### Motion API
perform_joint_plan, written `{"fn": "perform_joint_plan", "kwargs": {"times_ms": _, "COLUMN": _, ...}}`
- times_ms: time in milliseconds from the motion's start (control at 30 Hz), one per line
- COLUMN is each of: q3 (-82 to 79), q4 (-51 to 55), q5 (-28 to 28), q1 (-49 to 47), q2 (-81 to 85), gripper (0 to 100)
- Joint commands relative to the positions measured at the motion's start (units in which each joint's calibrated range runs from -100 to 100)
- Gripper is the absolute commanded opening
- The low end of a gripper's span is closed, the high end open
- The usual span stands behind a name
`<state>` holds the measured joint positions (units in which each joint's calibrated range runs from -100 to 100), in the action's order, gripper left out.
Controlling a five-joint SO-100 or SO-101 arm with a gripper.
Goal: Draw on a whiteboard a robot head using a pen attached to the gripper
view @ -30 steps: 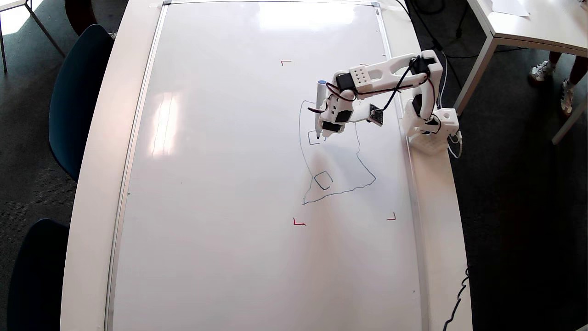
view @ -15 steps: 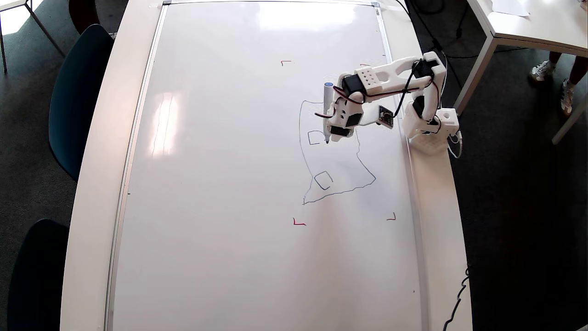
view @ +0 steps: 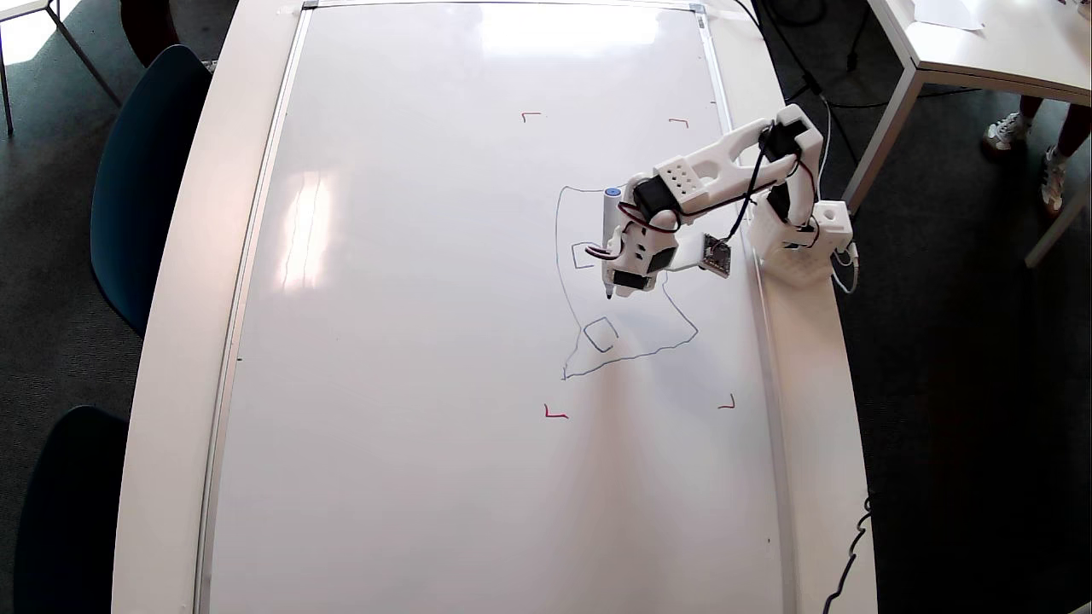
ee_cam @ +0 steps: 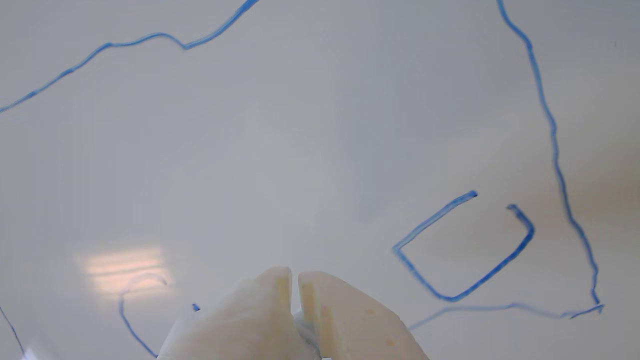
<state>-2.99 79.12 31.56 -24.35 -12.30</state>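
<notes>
The whiteboard (view: 409, 341) fills the table in the overhead view. The robot head (view: 566, 373) is a wobbly thin outline right of centre, between red corner marks (view: 554, 414), with one small box (view: 601, 333) low inside and another (view: 583, 255) beside the gripper. The white gripper (view: 630, 288) hangs over the drawing's middle. The pen (view: 611, 243) is fixed along its left side, blue cap up-picture, dark tip (view: 608, 295) at the board. In the wrist view the gripper (ee_cam: 295, 280) is shut with nothing between the fingers. Blue outline strokes (ee_cam: 554, 140) and an open-topped box (ee_cam: 465, 295) lie ahead; the pen is out of that view.
The arm's base (view: 802, 243) stands on the white table rim (view: 810, 384) right of the board, and the small circuit board (view: 717, 256) is the wrist camera, mounted on the gripper. Dark chairs (view: 145, 179) stand at the left. Another table (view: 981, 51) and someone's feet (view: 1011, 130) are at the upper right. A cable (view: 853, 546) hangs at the lower right.
</notes>
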Motion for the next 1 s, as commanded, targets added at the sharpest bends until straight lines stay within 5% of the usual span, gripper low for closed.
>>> {"fn": "perform_joint_plan", "kwargs": {"times_ms": 0, "q3": -2.27, "q4": -1.36, "q5": -0.19, "q1": 0.01, "q2": 0.96, "gripper": 1}}
{"fn": "perform_joint_plan", "kwargs": {"times_ms": 967, "q3": -8.99, "q4": -7.09, "q5": 0.29, "q1": 0.82, "q2": 0.37, "gripper": 1}}
